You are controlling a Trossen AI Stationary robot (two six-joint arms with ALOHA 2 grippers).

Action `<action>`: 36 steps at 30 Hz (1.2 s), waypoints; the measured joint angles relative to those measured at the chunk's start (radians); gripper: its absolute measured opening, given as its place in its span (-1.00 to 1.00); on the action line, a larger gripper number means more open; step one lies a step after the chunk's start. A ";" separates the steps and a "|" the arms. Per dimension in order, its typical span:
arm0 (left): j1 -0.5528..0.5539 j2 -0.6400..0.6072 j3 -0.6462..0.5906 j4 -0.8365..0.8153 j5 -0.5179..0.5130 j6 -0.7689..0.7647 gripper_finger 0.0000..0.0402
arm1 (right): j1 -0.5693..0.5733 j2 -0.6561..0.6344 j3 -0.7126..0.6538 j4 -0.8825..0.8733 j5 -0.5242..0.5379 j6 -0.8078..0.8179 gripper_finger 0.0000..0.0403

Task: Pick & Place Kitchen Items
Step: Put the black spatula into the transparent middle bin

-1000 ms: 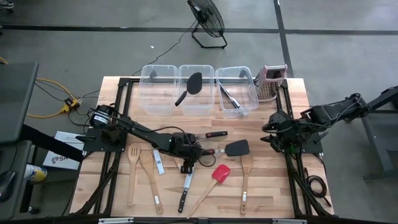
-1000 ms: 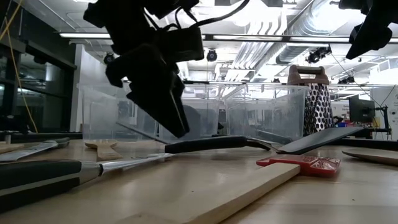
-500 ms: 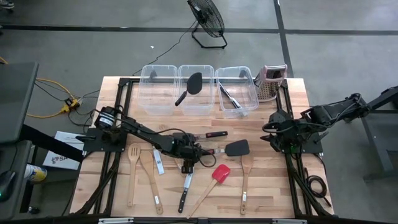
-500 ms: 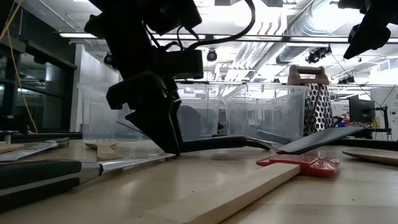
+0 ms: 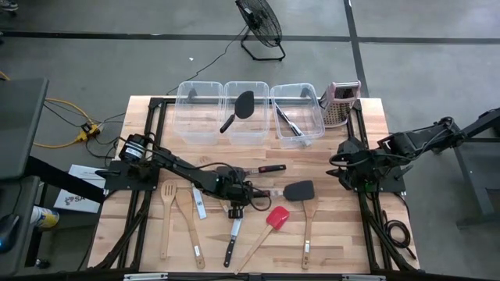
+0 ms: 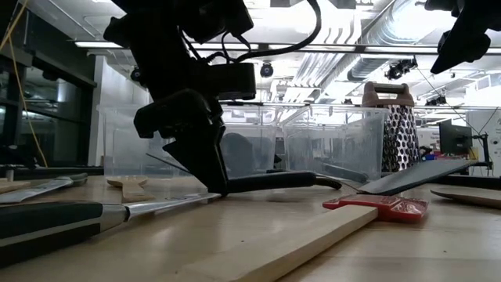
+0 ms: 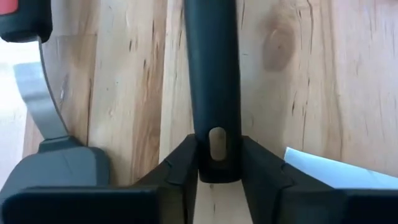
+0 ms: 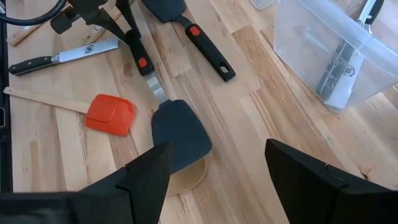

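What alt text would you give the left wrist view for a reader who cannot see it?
The left gripper has its two dark fingers closed against the end of a black turner handle lying on the pale wooden table. Another turner's dark head and a bit of red show on one side, and a pale knife blade on the other.

The left arm reaches low from the counter's (image 5: pixel 367 234) left side toward its middle, wrist tipped down, its hand (image 5: pixel 238 197) down at the surface with both fingers (image 7: pixel 183 163) closed on a black handle (image 7: pixel 211 87). The right arm is folded at the counter's right edge, its hand (image 8: pixel 214 171) raised, fingers partly open.
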State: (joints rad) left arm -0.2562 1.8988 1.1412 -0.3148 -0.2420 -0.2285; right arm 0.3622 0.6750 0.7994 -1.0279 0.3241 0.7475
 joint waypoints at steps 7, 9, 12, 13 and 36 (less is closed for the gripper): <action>0.000 -0.003 0.000 -0.002 -0.004 -0.039 -0.59 | 0.000 0.000 0.000 0.000 0.000 0.001 0.25; 0.001 -0.007 -0.002 -0.006 -0.004 -0.053 -0.59 | 0.000 0.000 0.000 0.000 0.000 0.008 0.25; 0.001 -0.008 0.019 -0.054 -0.011 -0.084 -0.59 | 0.000 0.000 0.000 0.000 0.000 0.009 0.25; 0.002 -0.010 0.032 -0.089 -0.015 -0.089 -0.59 | 0.000 0.000 0.000 0.000 0.000 0.012 0.25; 0.001 -0.015 0.551 -0.720 -0.072 -0.099 -0.59 | 0.000 0.000 0.000 0.000 0.000 0.016 0.25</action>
State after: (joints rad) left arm -0.2554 1.8839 1.6926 -1.0352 -0.3140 -0.3279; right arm 0.3622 0.6750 0.7998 -1.0279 0.3237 0.7635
